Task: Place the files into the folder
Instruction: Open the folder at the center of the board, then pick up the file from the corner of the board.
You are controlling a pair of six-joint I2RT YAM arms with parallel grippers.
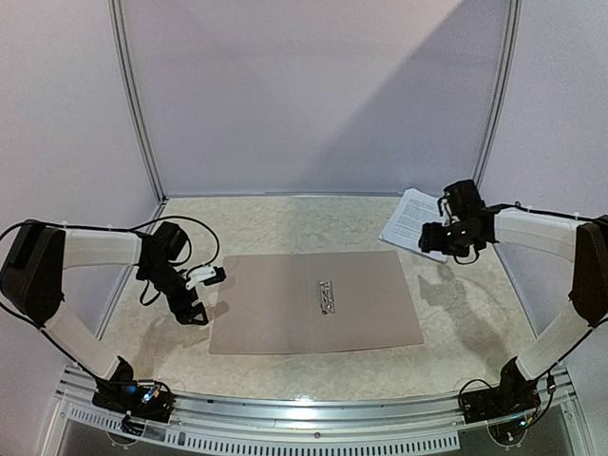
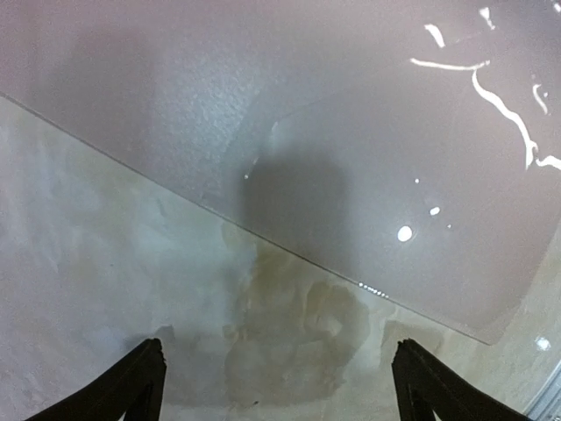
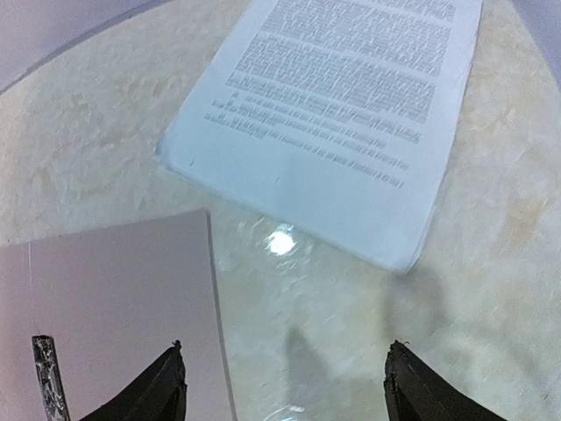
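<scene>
Top external view: left gripper (image 1: 207, 294), jaws apart and empty, sits just beside the open folder (image 1: 313, 304), which lies mid-table with its long axis left-right. The files (image 1: 408, 218) lie far right, just beyond the nearer right gripper (image 1: 446, 237), also spread and empty.

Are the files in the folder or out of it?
Out. The files lie on the table past the folder's far right corner, not touching it; no sheets show on the folder.
</scene>
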